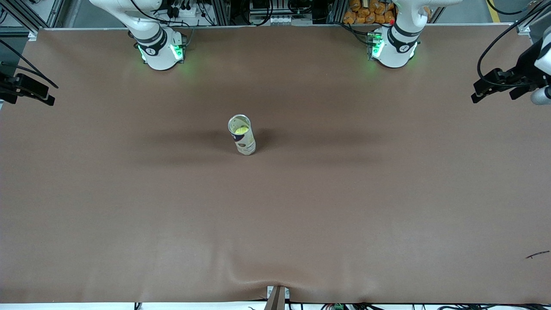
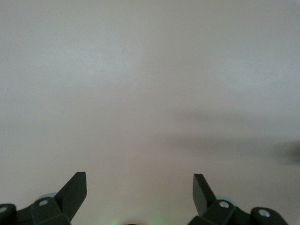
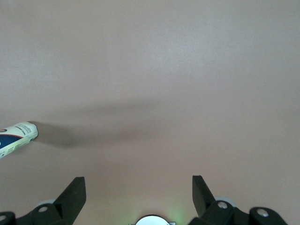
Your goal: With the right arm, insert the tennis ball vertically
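Tennis ball (image 1: 242, 128), yellow-green and fuzzy, sits inside the upright white cylindrical canister (image 1: 242, 138) with a dark printed label, which stands on the brown cloth-covered surface (image 1: 275, 224) about midway between the two arms' ends (its open top shows the ball from above). The right gripper (image 3: 139, 190) hangs over bare surface with its black fingers (image 3: 75, 192) spread wide and nothing between them, the canister's base lying well apart from it in the right wrist view. The left gripper (image 2: 139, 190) waits over bare surface too, its fingers (image 2: 76, 187) likewise spread apart and holding nothing.
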Controlling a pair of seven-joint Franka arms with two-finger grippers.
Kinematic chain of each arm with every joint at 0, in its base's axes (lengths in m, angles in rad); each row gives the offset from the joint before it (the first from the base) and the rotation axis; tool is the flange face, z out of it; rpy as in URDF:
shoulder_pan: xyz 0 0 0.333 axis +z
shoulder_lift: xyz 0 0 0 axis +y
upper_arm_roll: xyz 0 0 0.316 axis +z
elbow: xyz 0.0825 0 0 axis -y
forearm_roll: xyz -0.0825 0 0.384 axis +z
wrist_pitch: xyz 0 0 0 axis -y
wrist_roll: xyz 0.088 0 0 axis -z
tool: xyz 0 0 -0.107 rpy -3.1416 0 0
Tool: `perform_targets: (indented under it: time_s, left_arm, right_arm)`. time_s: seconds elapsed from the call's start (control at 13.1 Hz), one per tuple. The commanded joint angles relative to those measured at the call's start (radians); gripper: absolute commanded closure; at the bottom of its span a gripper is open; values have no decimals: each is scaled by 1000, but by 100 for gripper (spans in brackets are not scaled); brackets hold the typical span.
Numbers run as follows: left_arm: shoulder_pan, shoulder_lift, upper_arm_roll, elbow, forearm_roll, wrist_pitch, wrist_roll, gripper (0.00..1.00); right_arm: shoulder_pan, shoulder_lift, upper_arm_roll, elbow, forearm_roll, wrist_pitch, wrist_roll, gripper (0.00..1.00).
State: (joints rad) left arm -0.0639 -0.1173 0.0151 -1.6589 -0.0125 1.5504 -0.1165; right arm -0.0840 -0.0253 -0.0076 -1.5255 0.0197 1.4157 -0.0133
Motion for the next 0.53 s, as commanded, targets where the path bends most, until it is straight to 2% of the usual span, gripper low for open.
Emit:
perform_targets:
  time_s: [0.0, 0.46]
  left_arm:
    - [3, -2, 16, 8, -6, 4, 112, 0]
    - [3, -1, 17, 8, -3, 2, 89, 0]
  right_arm:
    - [-13, -12, 6, -5, 16, -7, 7, 0]
    - [-11, -12, 6, -5, 16, -6, 7, 0]
